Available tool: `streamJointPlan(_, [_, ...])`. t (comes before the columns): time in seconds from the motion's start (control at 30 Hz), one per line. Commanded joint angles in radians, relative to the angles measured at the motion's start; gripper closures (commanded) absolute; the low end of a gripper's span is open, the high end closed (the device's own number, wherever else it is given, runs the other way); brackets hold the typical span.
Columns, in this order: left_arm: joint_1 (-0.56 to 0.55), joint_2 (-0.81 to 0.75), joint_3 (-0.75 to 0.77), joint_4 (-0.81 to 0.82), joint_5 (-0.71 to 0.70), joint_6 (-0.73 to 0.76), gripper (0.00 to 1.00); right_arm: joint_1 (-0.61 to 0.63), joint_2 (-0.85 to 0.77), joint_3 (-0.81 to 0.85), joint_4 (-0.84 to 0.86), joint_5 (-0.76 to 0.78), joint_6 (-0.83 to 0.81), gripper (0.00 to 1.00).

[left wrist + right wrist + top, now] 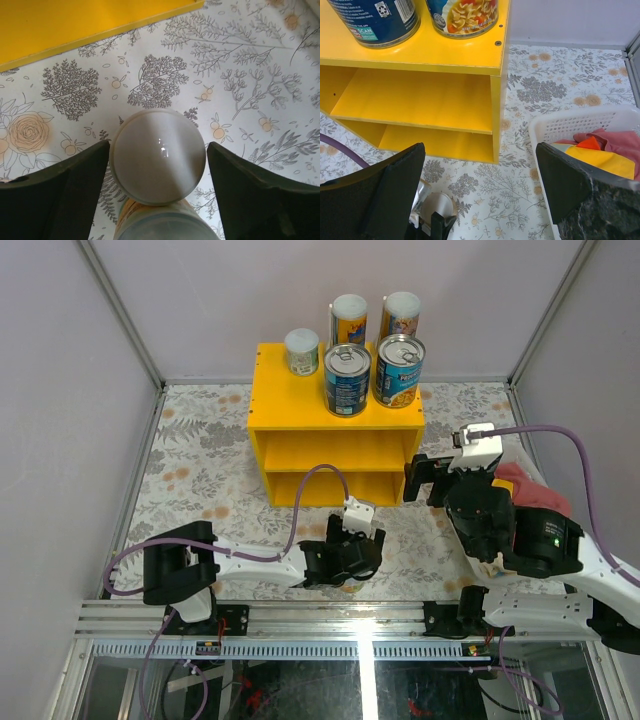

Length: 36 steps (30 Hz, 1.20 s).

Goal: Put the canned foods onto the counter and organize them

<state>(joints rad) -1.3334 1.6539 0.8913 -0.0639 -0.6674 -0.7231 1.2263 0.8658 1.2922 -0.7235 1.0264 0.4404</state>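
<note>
On the flat top of the yellow counter (275,390) stand two blue tins (346,380) (399,370), two tall cans (349,318) (401,314) and one small can (301,351). Low over the table in front of the counter, my left gripper (157,170) is open, with its fingers (65,195) close on either side of a small white-lidded can (157,152) standing on the patterned table. A blurred yellow-labelled cylinder (160,222) shows just below that lid. My right gripper (480,190) hangs open and empty near the counter's right front corner (495,115).
A white basket (580,120) with red and yellow cloth sits on the right, close by the right arm. The counter's two front compartments (415,100) hold nothing. Grey walls and a metal frame (130,470) bound the table.
</note>
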Motion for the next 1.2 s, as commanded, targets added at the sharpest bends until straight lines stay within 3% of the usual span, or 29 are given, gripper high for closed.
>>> streamJointPlan(0.0, [0.005, 0.007, 0.009, 0.105, -0.067, 0.033, 0.29, 0.007, 0.001, 0.008, 0.052, -0.001, -0.014, 0.0])
streamJointPlan(0.23, [0.005, -0.002, 0.005, 0.118, -0.079, 0.054, 0.56, 0.008, 0.016, 0.021, 0.051, -0.008, -0.01, 0.01])
streamJointPlan(0.5, [0.006, -0.062, -0.008, 0.108, -0.129, 0.061, 0.56, 0.007, 0.035, 0.034, 0.055, -0.017, -0.006, 0.0])
streamJointPlan(0.67, [0.006, -0.12, 0.015, 0.09, -0.161, 0.108, 0.64, 0.007, 0.038, 0.035, 0.063, -0.017, -0.011, 0.01])
streamJointPlan(0.93, [0.006, -0.246, 0.075, -0.016, -0.199, 0.127, 0.69, 0.007, 0.032, 0.031, 0.066, -0.023, -0.011, 0.01])
streamJointPlan(1.07, [0.005, -0.334, 0.124, -0.126, -0.212, 0.105, 0.75, 0.007, 0.031, 0.032, 0.075, -0.023, -0.02, 0.01])
streamJointPlan(1.17, [-0.001, -0.41, 0.176, -0.224, -0.25, 0.068, 0.87, 0.007, 0.03, 0.029, 0.088, -0.021, -0.034, 0.0])
